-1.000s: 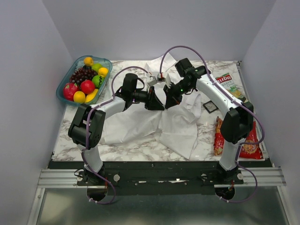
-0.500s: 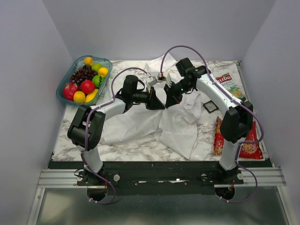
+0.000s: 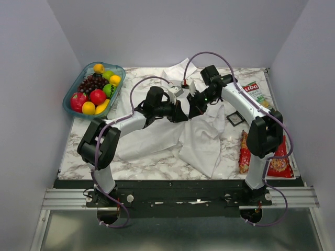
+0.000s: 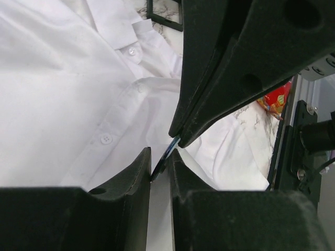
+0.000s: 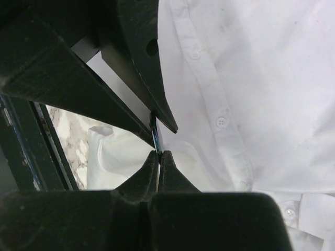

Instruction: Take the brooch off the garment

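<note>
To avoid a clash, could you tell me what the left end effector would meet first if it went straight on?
Straight ahead of the left end effector is the brooch, edge-on at its tips, pinched by the right end effector just beyond, though depth is hard to judge.

- The left arm [image 3: 131,121] and right arm [image 3: 246,104] both reach inward and meet tip to tip just above centre frame.
- The left gripper [image 4: 160,157] has its fingers a narrow gap apart.
- The right gripper [image 5: 158,154] has its fingers pressed together.
</note>
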{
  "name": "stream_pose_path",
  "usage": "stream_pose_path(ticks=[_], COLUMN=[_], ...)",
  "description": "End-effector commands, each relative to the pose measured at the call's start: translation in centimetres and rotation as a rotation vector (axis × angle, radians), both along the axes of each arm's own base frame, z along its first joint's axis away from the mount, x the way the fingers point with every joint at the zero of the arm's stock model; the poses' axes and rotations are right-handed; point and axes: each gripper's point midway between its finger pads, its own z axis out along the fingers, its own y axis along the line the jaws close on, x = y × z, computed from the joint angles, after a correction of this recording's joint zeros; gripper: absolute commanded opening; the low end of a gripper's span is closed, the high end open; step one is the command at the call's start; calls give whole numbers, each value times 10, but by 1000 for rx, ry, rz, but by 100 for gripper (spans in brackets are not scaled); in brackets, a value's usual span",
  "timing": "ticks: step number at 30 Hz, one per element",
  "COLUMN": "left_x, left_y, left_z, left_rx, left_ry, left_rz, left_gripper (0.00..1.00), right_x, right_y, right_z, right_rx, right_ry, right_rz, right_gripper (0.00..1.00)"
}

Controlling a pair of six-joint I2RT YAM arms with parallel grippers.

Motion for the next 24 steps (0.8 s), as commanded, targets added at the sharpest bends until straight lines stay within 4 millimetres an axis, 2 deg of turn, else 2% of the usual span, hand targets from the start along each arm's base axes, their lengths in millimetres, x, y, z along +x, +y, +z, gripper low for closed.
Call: stream_pose_path(ticks=[1,3,5,10,14,24], left_x=[31,9,-9,-15,-12,-16], left_y=[-6,-9,-4,22,41,43], left_z=[26,47,55,58,57,52], left_rx=[-63,-135,-164,-178,-185,-201], left_ry=[-55,-82,-98,-85,-61,-25], left_rz=[95,-50,-156,-227,-213,-226], left_gripper=[29,34,39,48,50,51], right_x=[-50,-47,-43,-35,-31,-22], right_y=[30,30,30,30,28,29], right_z=[9,9,10,10,9,9], right_rx=[97,97,90,79,61,53], right_ry=[197,187,162,134,104,76], right_rz=[37,40,54,58,59,39], right_gripper=[1,0,0,0,0,1])
